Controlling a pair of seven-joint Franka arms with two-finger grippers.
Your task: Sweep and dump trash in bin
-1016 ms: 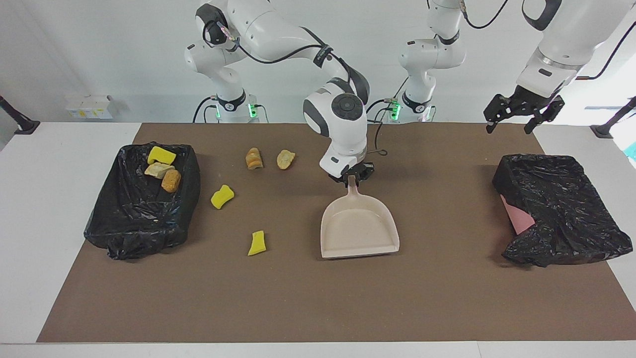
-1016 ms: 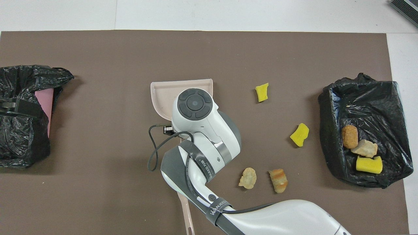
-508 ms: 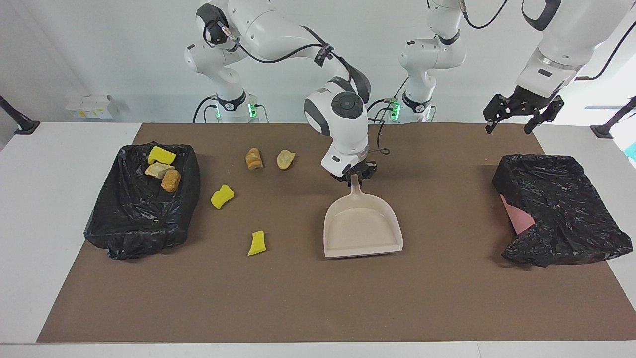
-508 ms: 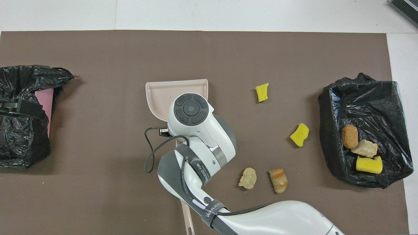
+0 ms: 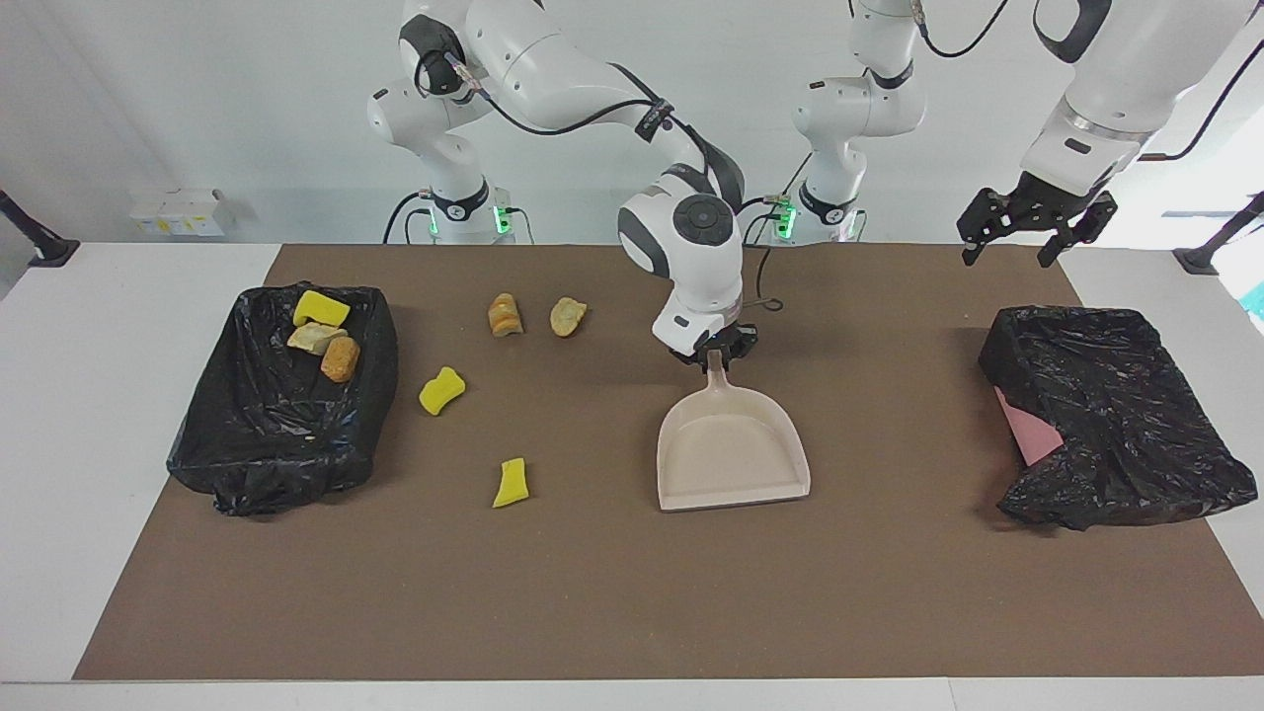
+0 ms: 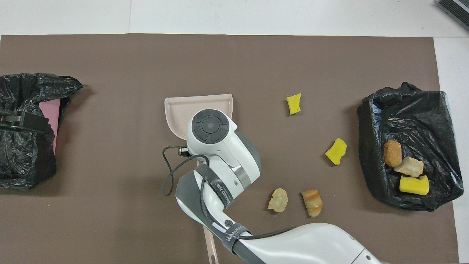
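Observation:
My right gripper [image 5: 713,354] is shut on the handle of the beige dustpan [image 5: 733,454], which rests flat on the brown mat near the middle; in the overhead view the arm's wrist hides the grip and part of the dustpan [image 6: 183,108]. Loose trash lies toward the right arm's end: two yellow chunks [image 5: 441,390] [image 5: 512,483] and two bread lumps [image 5: 504,314] [image 5: 567,316]. The black-lined bin [image 5: 267,434] at that end holds a yellow chunk [image 5: 321,308], a tan lump [image 5: 314,338] and an orange lump [image 5: 341,358]. My left gripper [image 5: 1022,235] hangs open and waits.
A second bin [image 5: 1116,415] wrapped in a black bag, pink showing at one side, sits at the left arm's end under the left gripper's side of the table. The brown mat [image 5: 632,592] covers most of the white table.
The right gripper has slid the dustpan a little toward the left arm's end of the table. The trash has not moved. The left gripper barely shifted.

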